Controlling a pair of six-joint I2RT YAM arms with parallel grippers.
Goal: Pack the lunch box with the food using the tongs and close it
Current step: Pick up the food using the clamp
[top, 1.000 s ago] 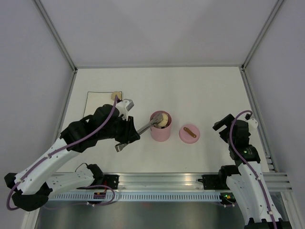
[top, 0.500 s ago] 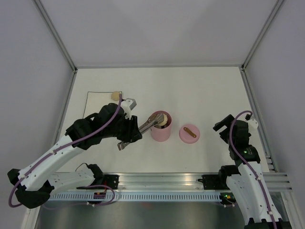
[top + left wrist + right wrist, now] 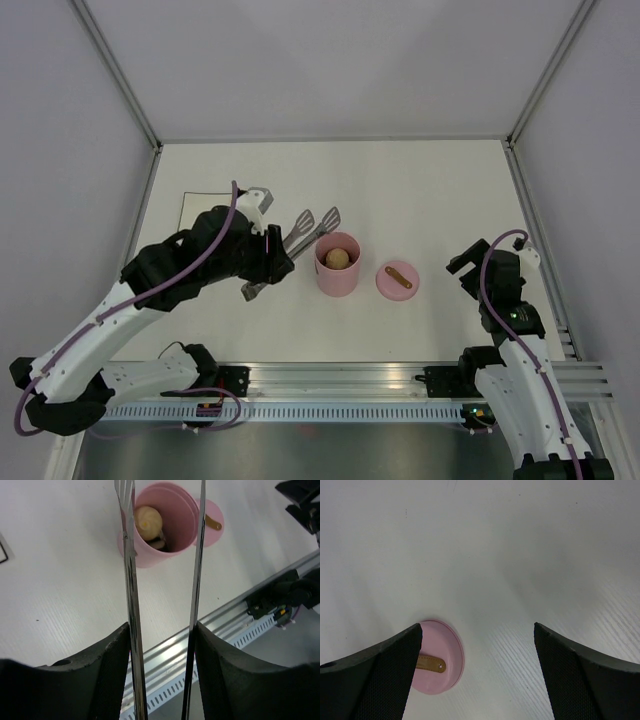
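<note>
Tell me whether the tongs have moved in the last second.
Yes: the tongs have left the lunch box, tips now spread just beyond its far rim.

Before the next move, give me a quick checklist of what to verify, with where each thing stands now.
1. Tongs gripped by left gripper: ok, both arms sit between its fingers.
2. Tongs tips empty: ok, spread apart with nothing between them.
3. Beige ball inside lunch box: ok.
4. More food waiting outside the box: yes, a beige piece on the mat, now hidden behind the left gripper.
5. Lid off, lying right of the box, strap up: ok.
6. Right gripper open and empty: ok.
</note>
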